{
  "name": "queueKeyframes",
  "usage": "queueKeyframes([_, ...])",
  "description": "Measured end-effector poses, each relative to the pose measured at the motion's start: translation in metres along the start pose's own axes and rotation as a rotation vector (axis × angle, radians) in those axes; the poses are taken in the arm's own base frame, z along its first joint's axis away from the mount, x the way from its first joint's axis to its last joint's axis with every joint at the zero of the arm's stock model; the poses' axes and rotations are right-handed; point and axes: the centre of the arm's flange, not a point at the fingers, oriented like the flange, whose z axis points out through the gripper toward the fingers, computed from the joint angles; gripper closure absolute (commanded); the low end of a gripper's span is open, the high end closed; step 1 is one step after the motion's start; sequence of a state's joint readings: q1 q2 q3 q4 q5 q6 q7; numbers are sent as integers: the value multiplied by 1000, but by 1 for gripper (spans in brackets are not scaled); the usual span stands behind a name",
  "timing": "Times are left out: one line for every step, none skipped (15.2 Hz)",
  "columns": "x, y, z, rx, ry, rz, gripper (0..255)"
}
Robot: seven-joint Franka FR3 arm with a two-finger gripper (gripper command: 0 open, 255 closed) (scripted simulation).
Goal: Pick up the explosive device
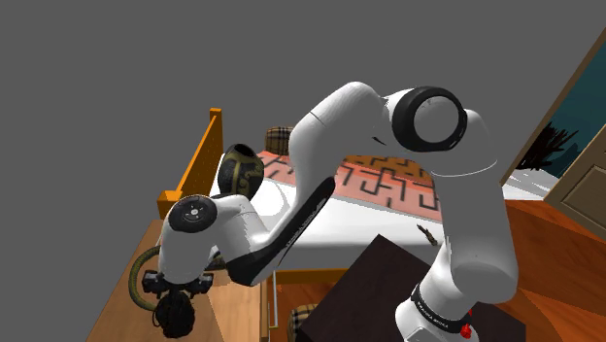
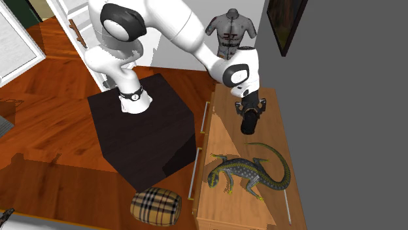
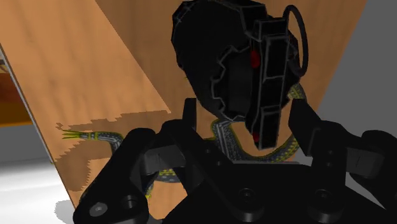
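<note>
The explosive device (image 3: 235, 63) is a black, ribbed, grenade-like body with a lever and a pull ring. My gripper (image 3: 248, 113) is open around it, one black finger off each side. In the second exterior view the device (image 2: 250, 122) rests below the gripper (image 2: 251, 110), on the wooden cabinet top (image 2: 225, 134). In the shoulder view the gripper (image 1: 176, 294) points down at that view's lower left with the device (image 1: 177, 314) under it.
A green and yellow toy lizard (image 2: 248, 171) lies on the cabinet top just beyond the device, its tail (image 1: 136, 277) curling beside the gripper. The dark stand (image 2: 144, 137) is beside the cabinet. A plaid cushion (image 2: 155, 206) lies on the floor. A bed (image 1: 388, 185) is behind the arm.
</note>
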State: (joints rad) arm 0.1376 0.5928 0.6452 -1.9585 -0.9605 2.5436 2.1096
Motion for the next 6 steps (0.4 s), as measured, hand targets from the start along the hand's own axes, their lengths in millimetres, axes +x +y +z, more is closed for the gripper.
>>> queueKeyframes([1, -1, -5, 0, 0, 0, 255])
queueKeyframes([4, -2, -9, 0, 0, 0, 255])
queueKeyframes([5, -3, -15, 0, 0, 0, 255])
queueKeyframes([6, -5, -20, 0, 0, 0, 255])
queueKeyframes([6, -7, -25, 0, 0, 0, 255])
queueKeyframes([7, -8, -28, 0, 0, 0, 255])
